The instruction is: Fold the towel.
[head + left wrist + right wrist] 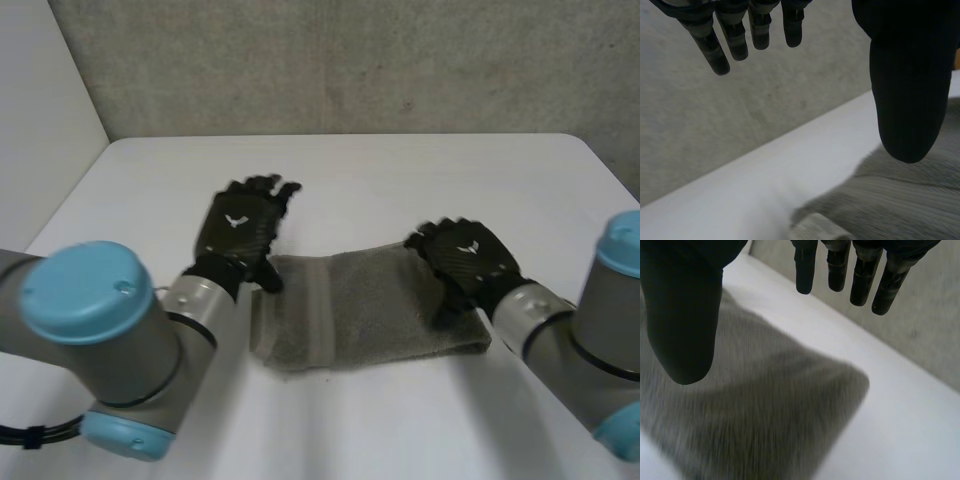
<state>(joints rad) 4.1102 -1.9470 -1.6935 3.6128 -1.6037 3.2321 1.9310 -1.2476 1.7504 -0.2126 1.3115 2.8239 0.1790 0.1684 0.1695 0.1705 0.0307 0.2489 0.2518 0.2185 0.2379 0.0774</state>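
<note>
Nearest, a grey terry towel (370,310), lying flat on the white table (400,170) between the two arms. Looks already doubled into a band, judging by the thick, rolled near edge. Long axis set side to side, from one arm toward the other. Crossed close to its left end by a pale woven stripe (322,310).

Over the right end, the black right hand (465,258): fingers straight and spread, thumb well apart from them, clasping nothing, palm turned down toward the cloth. The nearer of the two to the towel, with cloth directly beneath palm and thumb in its own wrist view.

A little farther, at the far left corner, the black left hand (240,235): likewise straight-fingered, thumb apart, empty. Reaches with its fingers past the towel over bare table, with the thumb alone above the cloth's edge. Towel lying to the thumb side and back under the wrist.

Next fold probably end over end along that long axis. Calls for a grasp at each short end: well placed on the right, on the left a small draw back onto the corner.

Hard to tell: the number of layers. Right short end hidden under the right hand and wrist.

Beyond, bare table, then a grey concrete wall (350,60).
</note>
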